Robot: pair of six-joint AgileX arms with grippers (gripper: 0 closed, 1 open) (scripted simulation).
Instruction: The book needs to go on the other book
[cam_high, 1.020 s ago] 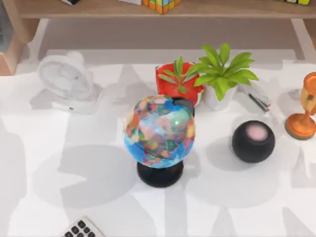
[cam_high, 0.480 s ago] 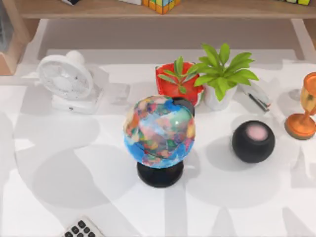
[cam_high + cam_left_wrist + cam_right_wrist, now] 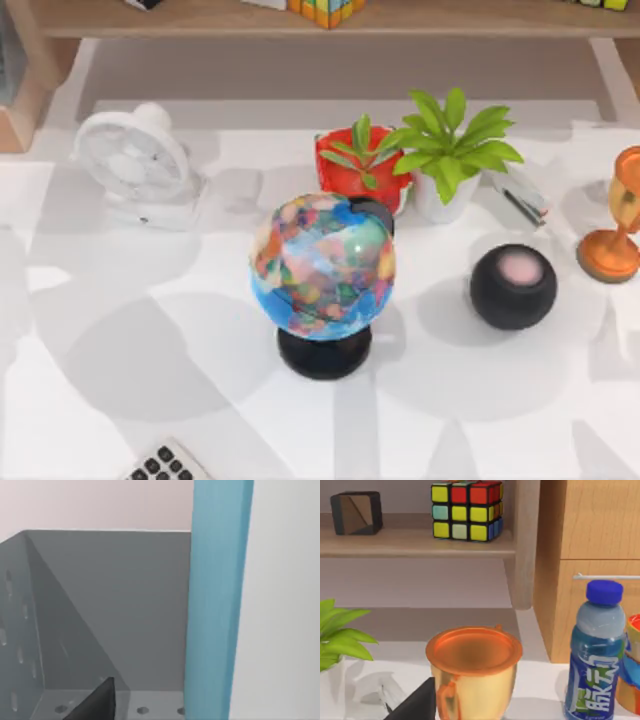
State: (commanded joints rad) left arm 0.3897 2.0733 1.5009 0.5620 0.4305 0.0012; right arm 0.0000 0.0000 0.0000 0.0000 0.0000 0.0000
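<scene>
Left pincer (image 3: 97,702) faced a blue book (image 3: 217,600) in a grey bookend (image 3: 100,605); its opening was unreadable. Advice: square up on the spine first.

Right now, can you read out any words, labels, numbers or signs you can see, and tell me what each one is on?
White characters on the blue label of the clear plastic bottle with the blue cap: the brand name 脉动.
Keys of the white calculator with dark buttons at the table's front edge: too small to read.
Multicoloured globe on a black base: patches of colour, no legible names.
Nothing else carries text.
</scene>
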